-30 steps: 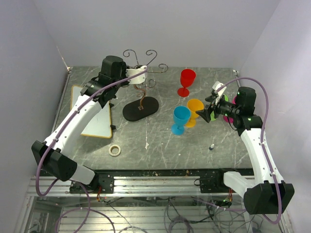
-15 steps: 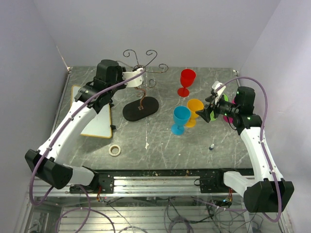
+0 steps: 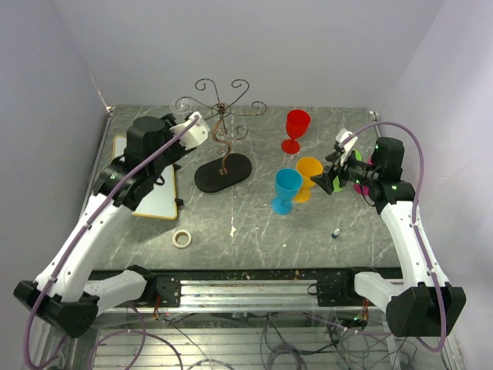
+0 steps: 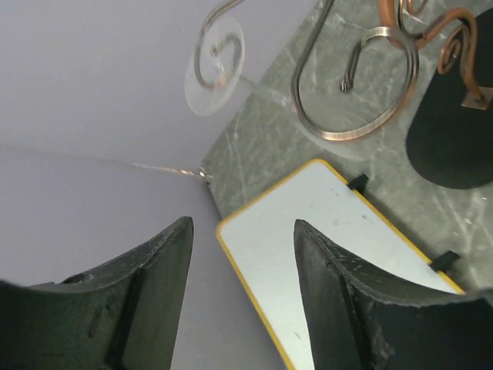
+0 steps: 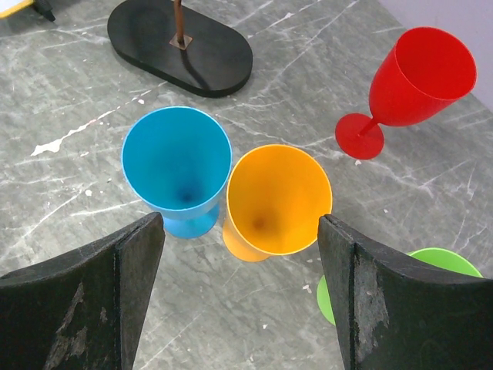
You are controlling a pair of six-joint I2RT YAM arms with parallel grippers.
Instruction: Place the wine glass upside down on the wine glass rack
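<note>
Only the left wrist camera clearly catches the clear wine glass (image 4: 212,96), apparently hanging from the wine glass rack (image 4: 454,139) beyond the wide-open, empty left gripper (image 4: 243,230); the right gripper (image 5: 240,223) gapes over cups (image 5: 277,196).

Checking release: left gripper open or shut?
Open. In the left wrist view the fingers of the left gripper stand apart, with the white board showing between them; nothing is held.

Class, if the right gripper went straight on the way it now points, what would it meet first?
Probably the orange cup, nearly centred between the open fingers of the right gripper in its wrist view. The blue cup stands just beside it, so depth leaves some doubt.
</note>
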